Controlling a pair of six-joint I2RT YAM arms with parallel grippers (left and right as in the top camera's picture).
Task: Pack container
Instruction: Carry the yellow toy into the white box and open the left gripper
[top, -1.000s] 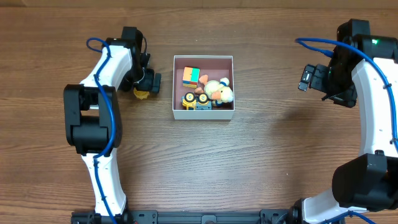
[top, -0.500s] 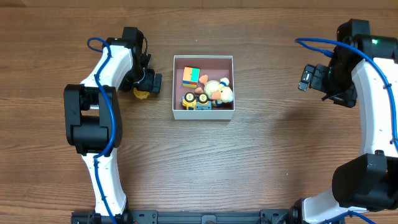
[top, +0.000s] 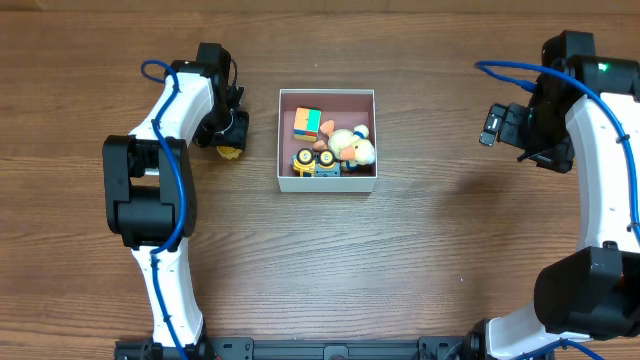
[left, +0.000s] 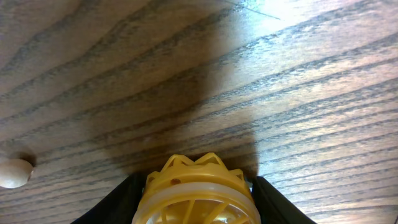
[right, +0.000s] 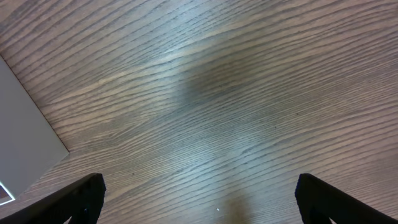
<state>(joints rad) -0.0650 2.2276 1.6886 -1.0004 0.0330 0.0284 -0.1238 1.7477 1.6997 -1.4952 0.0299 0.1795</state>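
Observation:
The container, a white-walled square box with a pink inside, sits at the table's middle. It holds an orange-and-teal block, a white-and-orange plush and a yellow-wheeled toy car. Left of it, a yellow ribbed plastic toy rests on the wood. My left gripper is shut on this toy, with a black finger pressed to each side. My right gripper hovers open far right of the box, with nothing between its fingers.
A small pale bead-like object lies on the wood near the yellow toy. A pale box wall shows at the left edge of the right wrist view. Dark wood-grain tabletop surrounds the box.
My left gripper's jaws have closed in from wide open onto the yellow toy. The right arm and the box's contents have not moved.

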